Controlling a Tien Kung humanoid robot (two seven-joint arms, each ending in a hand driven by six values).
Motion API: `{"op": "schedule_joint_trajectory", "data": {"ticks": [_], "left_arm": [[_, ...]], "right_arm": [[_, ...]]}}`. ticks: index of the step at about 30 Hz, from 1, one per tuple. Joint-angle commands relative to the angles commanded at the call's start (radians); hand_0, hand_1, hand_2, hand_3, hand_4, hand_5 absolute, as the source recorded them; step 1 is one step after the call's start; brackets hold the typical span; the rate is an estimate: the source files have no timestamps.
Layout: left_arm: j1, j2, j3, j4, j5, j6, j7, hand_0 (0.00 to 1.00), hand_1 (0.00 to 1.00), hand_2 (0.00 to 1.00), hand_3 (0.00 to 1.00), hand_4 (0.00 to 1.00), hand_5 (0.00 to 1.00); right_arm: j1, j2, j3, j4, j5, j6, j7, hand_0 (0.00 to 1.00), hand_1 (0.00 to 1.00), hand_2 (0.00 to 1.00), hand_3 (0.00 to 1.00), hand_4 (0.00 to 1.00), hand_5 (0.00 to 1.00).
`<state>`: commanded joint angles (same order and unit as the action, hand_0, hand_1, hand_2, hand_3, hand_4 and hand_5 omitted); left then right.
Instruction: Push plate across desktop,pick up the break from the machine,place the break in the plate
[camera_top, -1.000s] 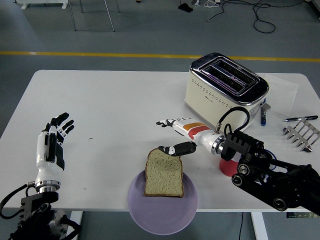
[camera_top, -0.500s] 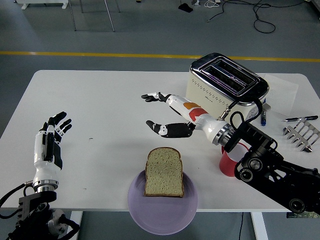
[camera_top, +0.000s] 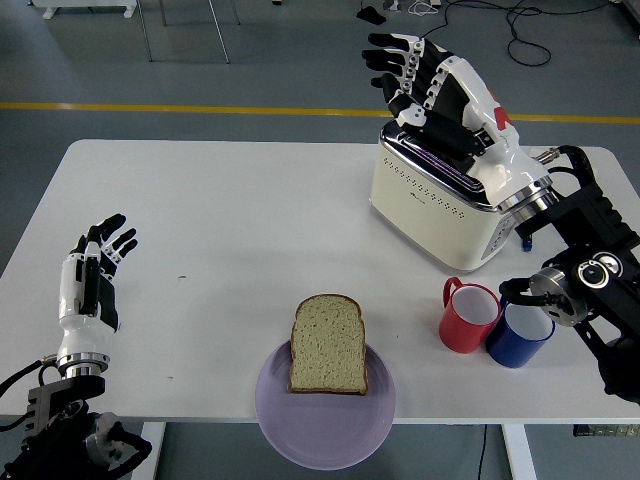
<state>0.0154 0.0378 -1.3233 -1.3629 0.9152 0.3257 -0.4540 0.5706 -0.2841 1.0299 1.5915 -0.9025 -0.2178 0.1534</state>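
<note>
One view only, head view: bread slice (camera_top: 328, 345) lies flat on purple plate (camera_top: 325, 420) at the bench (camera_top: 220, 220) near edge, long axis running roughly near-to-far, top crust pointing away from the robot, upper part of the slice overhanging the plate's far rim onto the bench. Plate itself juts a bit past the near bench edge. Right robot hand (camera_top: 430, 85) is raised high above the cream toaster (camera_top: 450, 195) at far right, fingers partly curled and close together, palm showing, nothing held. Left robot hand (camera_top: 92, 280) sits upright at the left near edge, fingers open and relaxed, empty, well apart from the plate. Toaster slots look empty from here, though the right hand covers part of them. Red mug (camera_top: 468, 318) and blue mug (camera_top: 522, 333) stand touching each other just right of the plate, in front of the toaster; a metal rack is not visible now, can't confirm it. Key relation: bread lies well below and to the near-left of the right hand, between the two hands, somewhat closer to the right arm's side. Judgement: bread-in-plate looks basically done; any tidy-up nudge would suit the right hand, approaching along the slice's long axis, minding the mugs.
</note>
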Motion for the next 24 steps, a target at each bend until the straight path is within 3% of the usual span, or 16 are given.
{"op": "schedule_joint_trajectory", "data": {"ticks": [6, 14, 24], "left_arm": [[0.001, 0.005, -0.014, -0.02, -0.004, 0.0, 0.009, 0.735, 0.735, 0.795, 0.693, 0.417, 0.766], [0.002, 0.007, -0.022, -0.073, -0.016, -0.013, 0.008, 0.741, 0.74, 0.799, 0.709, 0.434, 0.774], [0.007, 0.018, -0.051, -0.133, -0.018, -0.017, 0.017, 0.742, 0.742, 0.801, 0.715, 0.442, 0.782]], "right_arm": [[-0.091, -0.017, 0.17, -0.023, 0.021, -0.002, 0.008, 0.782, 0.76, 0.758, 0.755, 0.498, 0.35], [-0.21, -0.018, 0.333, -0.062, 0.096, 0.076, 0.022, 0.778, 0.742, 0.74, 0.755, 0.496, 0.408], [-0.331, -0.022, 0.437, -0.103, 0.123, 0.111, 0.007, 0.783, 0.748, 0.747, 0.757, 0.498, 0.419]]}}
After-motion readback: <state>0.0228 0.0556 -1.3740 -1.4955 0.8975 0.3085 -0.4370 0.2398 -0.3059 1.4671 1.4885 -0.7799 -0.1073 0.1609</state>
